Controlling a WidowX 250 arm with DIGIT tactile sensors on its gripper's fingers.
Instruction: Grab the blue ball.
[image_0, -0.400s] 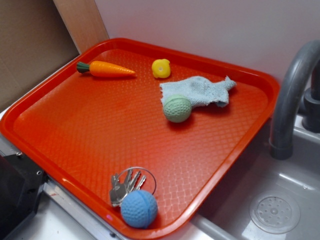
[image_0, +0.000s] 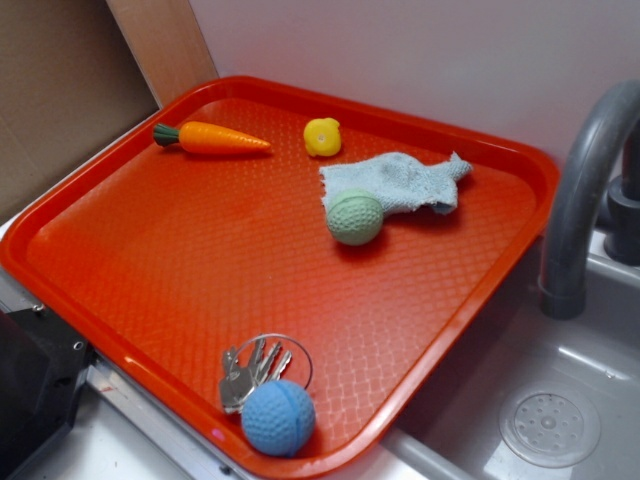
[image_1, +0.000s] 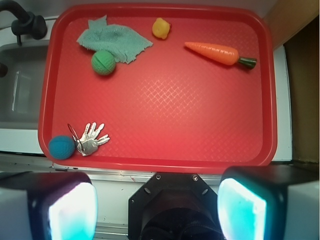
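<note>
We see the light blue dimpled rubber ball in the near corner of the red plastic tray, touching a bunch of silver keys. Our gripper hangs high above, fingers spread wide, holding nothing.

1. Blue ball: light blue, round, dimpled all over, crossed by a curved seam groove.
2. Intact, at rest, untouched and free.
3. Sits in a near corner of the red tray, close against the rim.
4. Touches, or lies just beside, the bunch of keys on their ring.
5. Lies well apart from the green ball further along the tray.
</note>
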